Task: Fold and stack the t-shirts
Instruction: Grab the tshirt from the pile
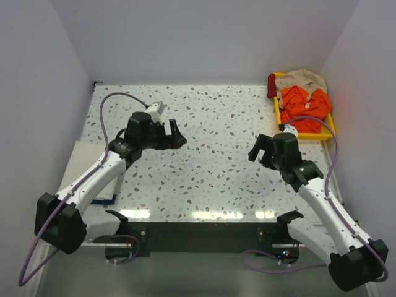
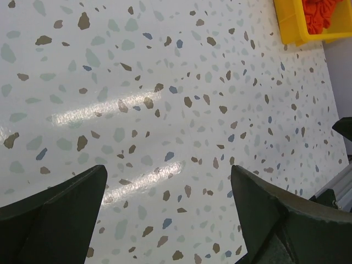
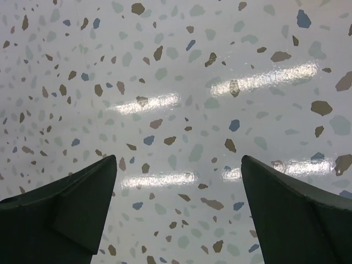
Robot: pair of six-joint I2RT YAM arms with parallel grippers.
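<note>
A bright orange t-shirt (image 1: 303, 103) lies crumpled in a yellow tray (image 1: 328, 128) at the back right, with a beige t-shirt (image 1: 302, 78) behind it and a dark red one (image 1: 271, 86) at the tray's left edge. A cream-white folded t-shirt (image 1: 83, 164) lies at the left edge, with a navy one (image 1: 104, 200) peeking from under it. My left gripper (image 1: 176, 133) is open and empty over bare table at the left. My right gripper (image 1: 256, 150) is open and empty over bare table, left of the tray. The left wrist view shows the tray corner (image 2: 291, 27) and orange cloth (image 2: 322, 14).
The speckled terrazzo tabletop (image 1: 210, 161) spans the middle. White walls close in the left, back and right sides. A dark strip with both arm bases runs along the near edge (image 1: 204, 235).
</note>
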